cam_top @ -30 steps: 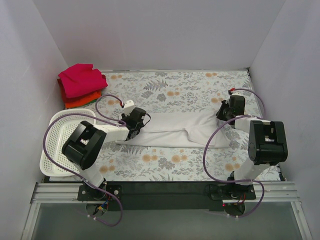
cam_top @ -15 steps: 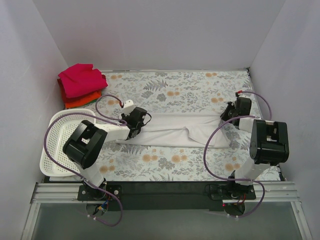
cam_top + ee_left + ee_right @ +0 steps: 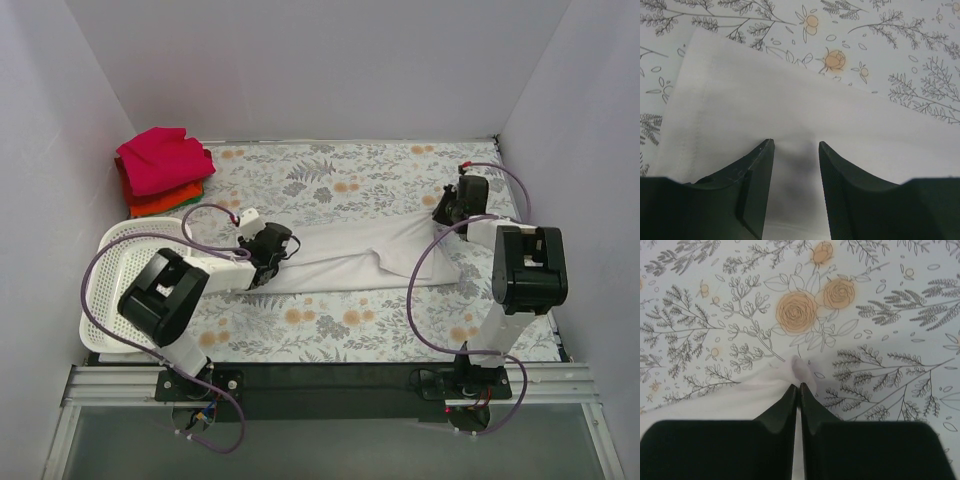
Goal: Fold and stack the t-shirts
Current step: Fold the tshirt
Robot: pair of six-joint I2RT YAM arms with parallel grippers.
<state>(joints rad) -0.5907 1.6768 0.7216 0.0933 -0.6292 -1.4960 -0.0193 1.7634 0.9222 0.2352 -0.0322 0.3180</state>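
The white t-shirt (image 3: 360, 258) lies stretched across the middle of the floral table as a long band. My left gripper (image 3: 283, 243) is at its left end, with jaws apart over the flat cloth (image 3: 790, 100) and nothing pinched; in its wrist view the gripper (image 3: 796, 145) rests on the shirt. My right gripper (image 3: 442, 214) is at the shirt's far right corner. In its wrist view the gripper (image 3: 799, 386) is shut on a small peak of white cloth (image 3: 802, 371). Folded magenta (image 3: 160, 158) and red-orange (image 3: 160, 202) shirts are stacked at the back left. I can just make out a green one beneath them.
A white mesh basket (image 3: 115, 270) stands at the left edge beside my left arm. White walls close in the table at the left, back and right. Purple cables loop over both arms.
My right gripper has moved back and slightly left with the shirt corner, so the shirt's right end now slants toward the back. My left gripper has shifted slightly left.
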